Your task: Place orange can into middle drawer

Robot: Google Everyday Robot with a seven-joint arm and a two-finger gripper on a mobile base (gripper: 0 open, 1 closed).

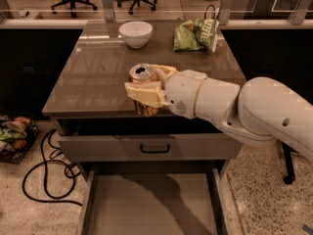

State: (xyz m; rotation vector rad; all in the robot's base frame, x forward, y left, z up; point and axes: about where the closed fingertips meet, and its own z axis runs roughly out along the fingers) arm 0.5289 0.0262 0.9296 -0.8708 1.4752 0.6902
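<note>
While the small orange-brown drink can (142,73) hangs upright, clamped in the white two-finger gripper (149,86) over the brown countertop's (93,77) front edge, the carry is in hand. Next it likely needs bringing forward and down into the open wide grey metal middle drawer (151,204).

I read the lighting as even, overhead and moderately dim. The counter (88,77) returns soft glare streaks toward its far edge. The end effector (146,84), lit from above at the counter's front edge and clamped on the orange can (142,73), throws a broad diagonal shadow across the middle drawer (151,204) floor.
</note>
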